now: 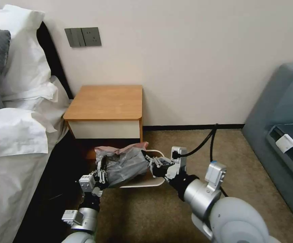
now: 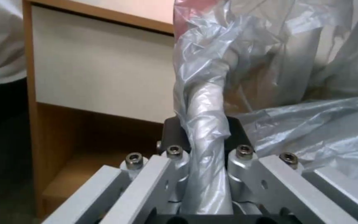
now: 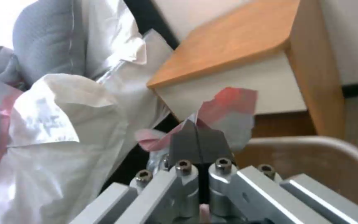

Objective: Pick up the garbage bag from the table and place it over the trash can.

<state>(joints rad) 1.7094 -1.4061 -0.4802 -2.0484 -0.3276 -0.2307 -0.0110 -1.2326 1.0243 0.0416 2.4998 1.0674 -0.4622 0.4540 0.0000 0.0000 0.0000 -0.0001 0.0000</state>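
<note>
The garbage bag (image 1: pixel 126 163), crinkly grey plastic with a pinkish rim, hangs stretched between my two grippers just above the trash can (image 1: pixel 153 184), whose cream rim shows beneath and behind it. My left gripper (image 1: pixel 101 170) is shut on a twisted fold of the garbage bag (image 2: pixel 311 124) at its left side; in the left wrist view that gripper (image 2: pixel 204 137) pinches the strand. My right gripper (image 1: pixel 150 161) is shut on the bag's pink edge (image 3: pixel 233 105), its tips (image 3: pixel 196 140) pressed together over the trash can rim (image 3: pixel 311 146). The table (image 1: pixel 106 101) stands behind, its top bare.
A bed with white pillows (image 1: pixel 15 101) runs along the left, close to my left arm. A grey sofa (image 1: pixel 281 135) stands at the right. A black cable (image 1: pixel 207 138) trails over the carpet from my right wrist. The wall is right behind the nightstand.
</note>
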